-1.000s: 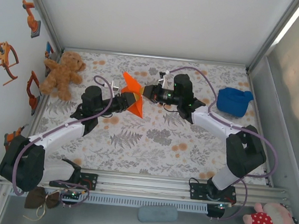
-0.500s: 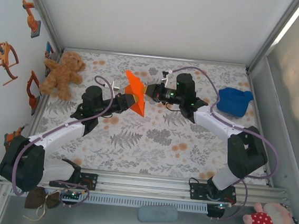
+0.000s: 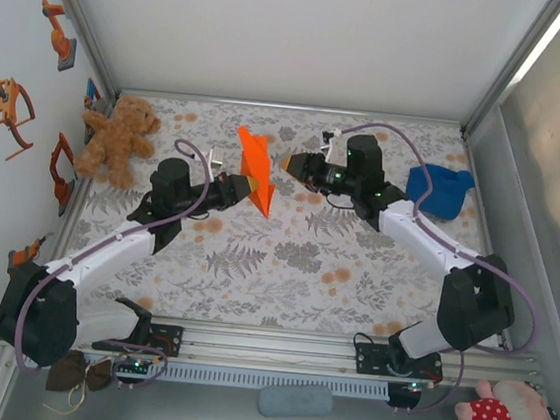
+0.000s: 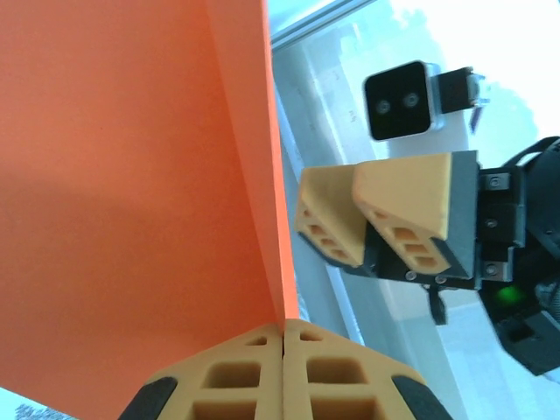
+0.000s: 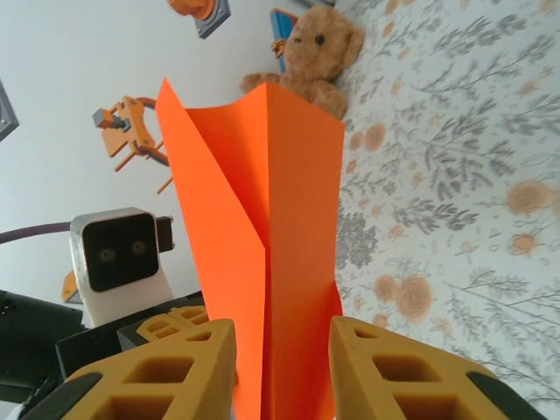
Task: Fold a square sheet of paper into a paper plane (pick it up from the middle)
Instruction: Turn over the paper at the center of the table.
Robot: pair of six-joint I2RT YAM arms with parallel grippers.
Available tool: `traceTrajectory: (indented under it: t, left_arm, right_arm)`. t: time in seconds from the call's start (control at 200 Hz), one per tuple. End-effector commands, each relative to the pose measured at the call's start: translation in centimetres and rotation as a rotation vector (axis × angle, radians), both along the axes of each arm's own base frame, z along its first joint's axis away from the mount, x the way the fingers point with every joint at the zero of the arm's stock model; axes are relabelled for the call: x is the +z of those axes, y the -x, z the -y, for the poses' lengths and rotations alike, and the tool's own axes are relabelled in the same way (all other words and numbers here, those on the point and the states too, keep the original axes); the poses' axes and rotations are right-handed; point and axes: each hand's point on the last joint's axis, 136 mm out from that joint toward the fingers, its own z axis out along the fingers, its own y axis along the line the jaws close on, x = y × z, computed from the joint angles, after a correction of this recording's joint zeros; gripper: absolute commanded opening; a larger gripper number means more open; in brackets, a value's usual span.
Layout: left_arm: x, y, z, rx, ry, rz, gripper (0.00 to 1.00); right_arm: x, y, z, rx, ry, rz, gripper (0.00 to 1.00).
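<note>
Over on the left the teddy bear [image 3: 118, 140] sits out of the way, so no worry there. The left gripper [image 3: 246, 184] is clamped tight about midway along the orange paper [image 3: 256, 163], which stands up off the table [image 3: 285, 260] in mid-air, partly folded with a crease running down its length. That one pinch looks to be all that holds it. From the left wrist, the fingers [image 4: 341, 367] meet right at the paper's edge, so I'd say the hold is thin: a quick swing of that arm could let the sheet pivot or slip out and drop onto the table.

To the right, the right gripper [image 3: 293, 162] sits just beside the paper with its jaws apart, touching nothing. From its own camera the paper stands in line with the gap between its fingers [image 5: 385, 367]. If it closes off the crease, it could press a crooked fold or crumple the flap; if it pushes in before closing, it could bend the sheet against the left hold.

The blue cloth [image 3: 438, 189] lies well apart, far right.
</note>
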Motion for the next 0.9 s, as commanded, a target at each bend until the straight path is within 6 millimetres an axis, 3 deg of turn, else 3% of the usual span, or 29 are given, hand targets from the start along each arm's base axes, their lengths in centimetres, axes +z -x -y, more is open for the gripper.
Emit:
traceTrajectory:
  t: [0.0,0.25,0.426,0.691,0.896]
  left_arm:
    - [0.1,0.0,-0.7,0.019,-0.103,0.019,0.07]
    - [-4.7,-0.6,-5.4,0.147,-0.597,-0.08,0.07]
    - [-6.8,-1.2,-8.5,0.212,-0.994,-0.096,0.08]
    - [-9.5,-2.9,-9.5,0.265,-1.501,-0.05,0.07]
    - [-12.9,-4.3,-7.9,0.222,-1.79,-0.001,0.07]
  right_arm:
    - [0.6,-0.3,2.0,-0.064,0.097,0.062,0.33]
    - [-1.9,-0.8,5.7,-0.181,0.349,0.079,0.33]
    - [-3.4,-0.8,7.9,-0.26,0.459,0.065,0.32]
    - [-4.9,-0.5,11.1,-0.37,0.558,0.044,0.31]
    - [-5.7,-0.2,15.5,-0.53,0.625,0.0,0.3]
